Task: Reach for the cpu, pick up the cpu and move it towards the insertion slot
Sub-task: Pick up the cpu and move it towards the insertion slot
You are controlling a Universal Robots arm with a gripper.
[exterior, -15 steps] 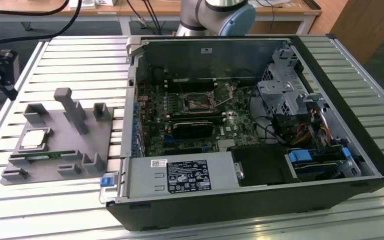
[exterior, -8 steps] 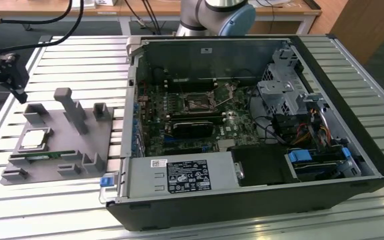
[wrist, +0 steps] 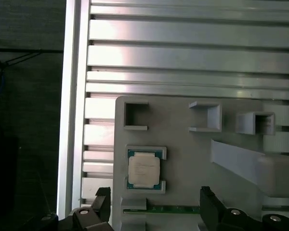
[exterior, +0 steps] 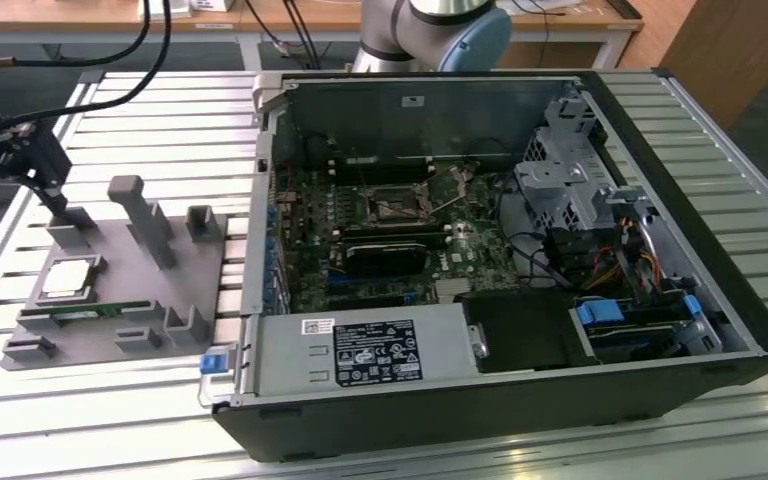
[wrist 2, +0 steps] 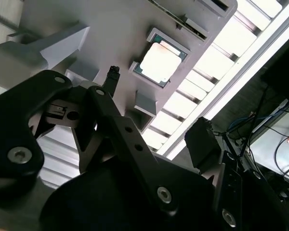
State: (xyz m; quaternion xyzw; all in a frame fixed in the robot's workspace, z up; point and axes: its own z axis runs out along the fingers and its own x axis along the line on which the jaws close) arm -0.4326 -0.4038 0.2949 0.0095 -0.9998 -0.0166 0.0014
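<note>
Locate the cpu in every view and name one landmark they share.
Exterior view: cpu on the grey tray, to the exterior view's left of the computer case.
First wrist view: cpu in its corner brackets on the grey tray.
Second wrist view: cpu in the same brackets.
Shared landmark: the grey tray.

Your cpu (exterior: 71,278) lies on the fixture plate (exterior: 111,287) at the exterior view's left; the insertion slot (exterior: 395,207) sits inside the computer case (exterior: 491,415), rightward.
</note>
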